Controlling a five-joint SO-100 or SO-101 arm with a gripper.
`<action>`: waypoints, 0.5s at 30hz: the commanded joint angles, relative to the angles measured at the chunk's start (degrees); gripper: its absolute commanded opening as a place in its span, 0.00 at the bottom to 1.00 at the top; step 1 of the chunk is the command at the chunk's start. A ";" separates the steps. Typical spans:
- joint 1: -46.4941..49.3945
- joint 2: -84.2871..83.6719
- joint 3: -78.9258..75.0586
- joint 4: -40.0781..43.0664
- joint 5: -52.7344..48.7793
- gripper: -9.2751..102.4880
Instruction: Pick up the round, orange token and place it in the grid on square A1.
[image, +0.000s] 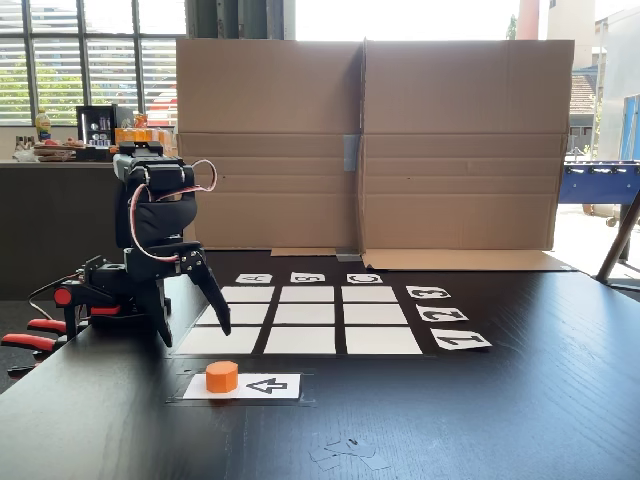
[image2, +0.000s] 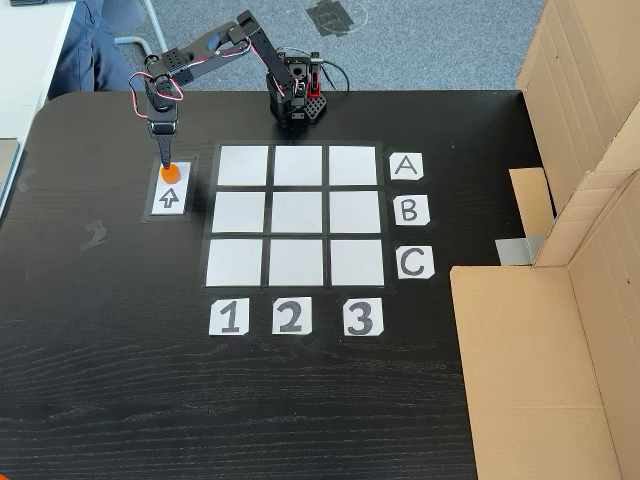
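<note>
The token (image: 222, 376) sits on one end of the arrow card (image: 270, 385). In the side fixed view it is on the card's left end, in front of the grid (image: 303, 314). In the top fixed view the token (image2: 170, 172) is at the far end of the arrow card (image2: 170, 196), just to the left of the grid (image2: 296, 217). The token is not in the grid yet.

The gripper (image: 224, 326) hangs near the token. In the side fixed view its tip points down and is a bit above and behind the token, apart from it. In the top fixed view the gripper (image2: 166, 160) looks right over the token, so it seems to be lined up with it but still higher. The fingers are thin and dark and are spread apart. In the side fixed view one can see a gap, so the gripper is partly open. It holds nothing.

Square A1 (image2: 243, 166) is the white corner cell in the A row and the 1 column. In the top fixed view it is the grid cell closest to the token. It is bare.

So the task looks like it is only at the start. The arm is close to the token, and that is all. The arm has not yet grabbed the token, lifted it, moved it over to square A1 or set it down there.
</note>
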 joint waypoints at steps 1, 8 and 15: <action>-1.23 -0.97 -3.43 -0.44 0.62 0.40; -3.16 -5.10 -6.33 -0.70 1.49 0.41; -4.31 -8.61 -8.96 -1.23 2.64 0.41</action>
